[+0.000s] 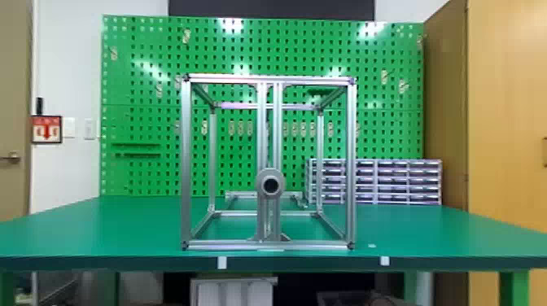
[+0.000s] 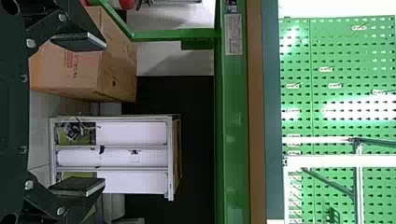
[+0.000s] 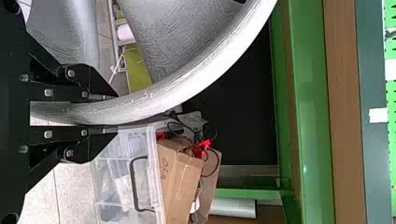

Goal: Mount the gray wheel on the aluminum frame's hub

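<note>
Green pegboard (image 1: 142, 122) is set behind the tabletop (image 1: 122, 228); near its front edge the aluminum frame (image 1: 186, 162) is stood, its hub (image 1: 270, 185) bare. Short of that edge, the gray wheel (image 3: 187, 86) is pinched by its rim in the right gripper (image 3: 114, 114); the left gripper (image 2: 100, 113) is spread wide, empty. Held off-centre, the wheel could be twisted by its own weight and jammed askew.

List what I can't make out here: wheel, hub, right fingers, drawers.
Gray wheel: right wrist view, partly cut off by the top edge.
Gripping faces of the right fingers: right wrist view, hidden against the wheel.
Back of the hub: head view, hidden by its front.
Contents of the drawers: head view, hidden by the drawer fronts.
</note>
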